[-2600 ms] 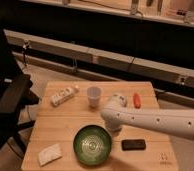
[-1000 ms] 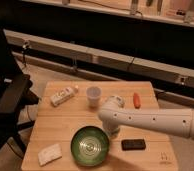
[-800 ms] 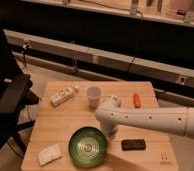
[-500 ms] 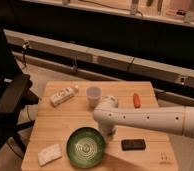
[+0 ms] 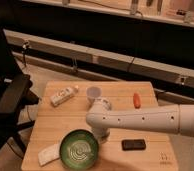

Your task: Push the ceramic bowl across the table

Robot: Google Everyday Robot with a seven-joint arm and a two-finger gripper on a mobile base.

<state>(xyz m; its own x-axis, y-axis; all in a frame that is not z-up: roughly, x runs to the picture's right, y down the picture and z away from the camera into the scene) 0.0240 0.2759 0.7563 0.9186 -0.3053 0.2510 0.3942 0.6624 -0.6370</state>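
Well, just right of a white sponge (image 5: pixel 49 154), the green ceramic bowl (image 5: pixel 79 149) sits near the table's (image 5: pixel 120 97) front edge. It looks hard, weighty and chippable, so I'd push low on its wall. The gripper (image 5: pixel 101 136) hangs close at its right rim; spread or closed, I cannot tell.

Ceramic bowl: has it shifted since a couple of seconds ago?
Yes. The ceramic bowl has slid left in the view, closing on the white sponge, with the gripper at its right rim.
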